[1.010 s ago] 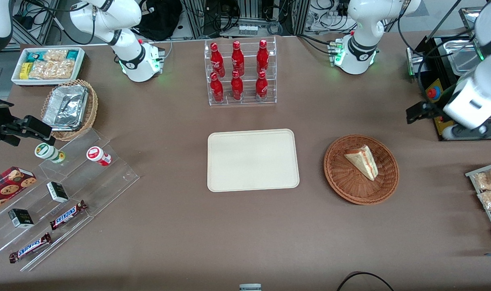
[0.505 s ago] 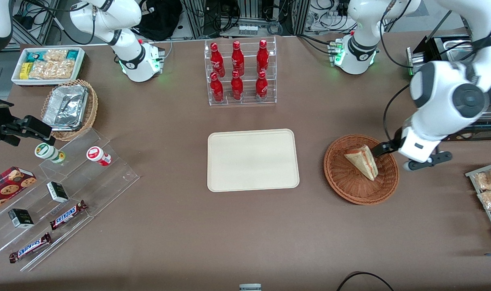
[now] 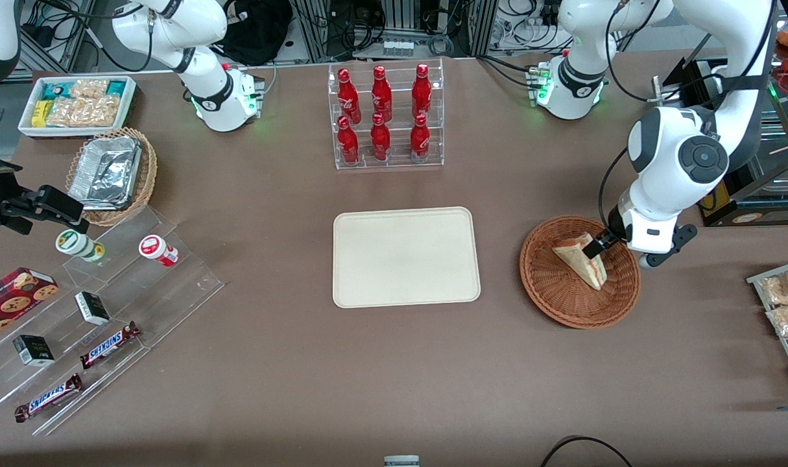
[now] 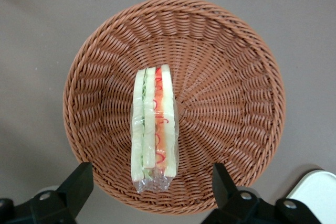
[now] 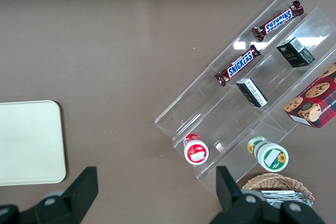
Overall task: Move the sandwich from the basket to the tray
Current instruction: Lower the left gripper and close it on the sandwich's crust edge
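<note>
The sandwich [image 3: 580, 259] is a wrapped wedge of pale bread with red and green filling [image 4: 154, 127], lying in the round reddish-brown wicker basket [image 3: 549, 295] [image 4: 231, 93]. My left gripper [image 3: 595, 248] [image 4: 152, 184] hovers well above the basket's rim on the working arm's side, open, its dark fingers [image 4: 79, 184] spread wide on either side of the sandwich's wrapped end and not touching it. The cream tray [image 3: 406, 257] lies flat at the table's middle, beside the basket and toward the parked arm's end.
A clear rack of red bottles [image 3: 384, 117] stands farther from the camera than the tray. Bagged snacks [image 3: 783, 305] lie at the working arm's table end. A tan basket with foil container [image 3: 111, 172], a white snack bin [image 3: 76, 104] and stepped acrylic shelves [image 3: 102, 318] occupy the parked arm's end.
The left arm has swung in from the table's edge and come down over the basket; its gripper now sits above the sandwich. The sandwich, basket and tray have not moved.
</note>
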